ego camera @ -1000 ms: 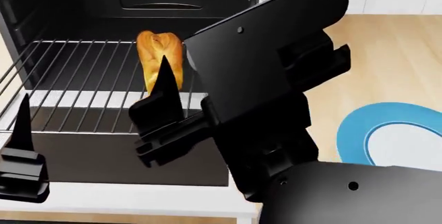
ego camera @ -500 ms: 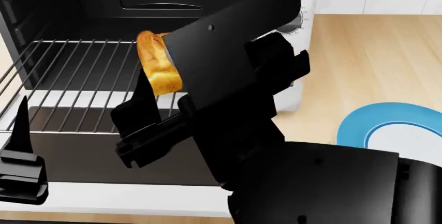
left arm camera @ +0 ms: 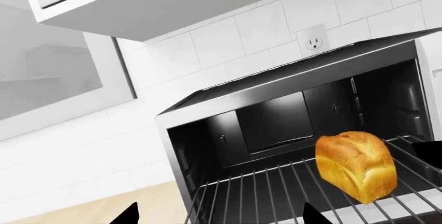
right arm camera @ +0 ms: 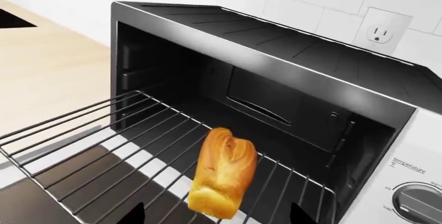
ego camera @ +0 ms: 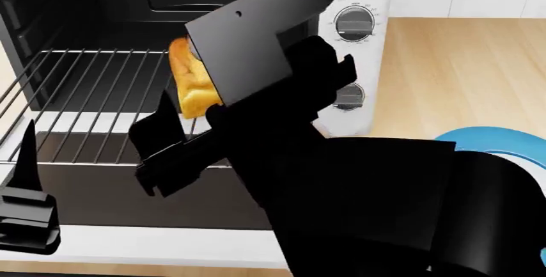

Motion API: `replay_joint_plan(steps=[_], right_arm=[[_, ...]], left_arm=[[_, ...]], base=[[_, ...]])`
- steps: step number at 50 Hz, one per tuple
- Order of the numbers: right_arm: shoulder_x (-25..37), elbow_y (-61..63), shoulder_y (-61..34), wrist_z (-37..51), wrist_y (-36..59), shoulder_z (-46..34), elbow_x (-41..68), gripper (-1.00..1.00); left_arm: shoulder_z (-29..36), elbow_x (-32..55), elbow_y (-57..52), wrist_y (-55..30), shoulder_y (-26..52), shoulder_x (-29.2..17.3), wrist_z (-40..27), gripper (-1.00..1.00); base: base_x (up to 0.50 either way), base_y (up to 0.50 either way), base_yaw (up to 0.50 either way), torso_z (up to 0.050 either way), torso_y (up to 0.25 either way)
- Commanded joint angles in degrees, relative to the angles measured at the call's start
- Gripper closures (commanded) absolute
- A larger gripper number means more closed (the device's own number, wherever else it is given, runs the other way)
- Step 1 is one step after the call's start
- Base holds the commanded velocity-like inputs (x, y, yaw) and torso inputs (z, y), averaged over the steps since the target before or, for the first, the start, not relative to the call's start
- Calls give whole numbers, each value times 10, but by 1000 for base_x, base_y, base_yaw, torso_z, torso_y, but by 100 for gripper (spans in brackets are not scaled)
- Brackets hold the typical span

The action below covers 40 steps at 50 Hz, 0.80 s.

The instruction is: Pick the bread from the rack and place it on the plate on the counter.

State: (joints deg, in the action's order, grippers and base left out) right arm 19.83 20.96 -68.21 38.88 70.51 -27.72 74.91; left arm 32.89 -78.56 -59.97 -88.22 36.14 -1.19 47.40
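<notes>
White toaster oven (ego camera: 362, 53) with its black cavity open, standing on the light beige wood-grain counter (ego camera: 461, 72); its silver wire rack (ego camera: 94, 91) carries the small golden-brown bread loaf (right arm camera: 222, 178) at the right. The black right gripper (ego camera: 183, 130), jaws spread and empty, sits just near of the loaf. Blue-rimmed round plate (ego camera: 486, 139) lies far right; black left gripper (ego camera: 25, 194), near left: jaw state cannot be told.

Word "temperature" read on white oven control panel (right arm camera: 414, 182), printed above upper dial (right arm camera: 416, 202) in right wrist view. Small print seen around the two dials in head view, too small to be read. Faint marks noted at panel edge in left wrist view, unreadable. No brand, number or other sign made out anywhere.
</notes>
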Motion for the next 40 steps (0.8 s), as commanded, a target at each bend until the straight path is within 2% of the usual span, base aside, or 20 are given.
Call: replay_joint_plan(steps=[1,13,40], right_arm=[[-20,-56,-26,-53,-13,1,-33,-100],[-28,-108,-42,-85,-24,-11,-43,-100],[-48,-194,-52,-136,-59,-41,-78,-100]], left_arm=[[-16,-18,0,5,-3,12,24,-100],[-24,0,0,9,-9,12,15,-100],[-17,-23,0,7,-6,12,31,-100]], base=[[0,0,0,0,0],[0,0,0,0,0],[0,0,0,0,0]])
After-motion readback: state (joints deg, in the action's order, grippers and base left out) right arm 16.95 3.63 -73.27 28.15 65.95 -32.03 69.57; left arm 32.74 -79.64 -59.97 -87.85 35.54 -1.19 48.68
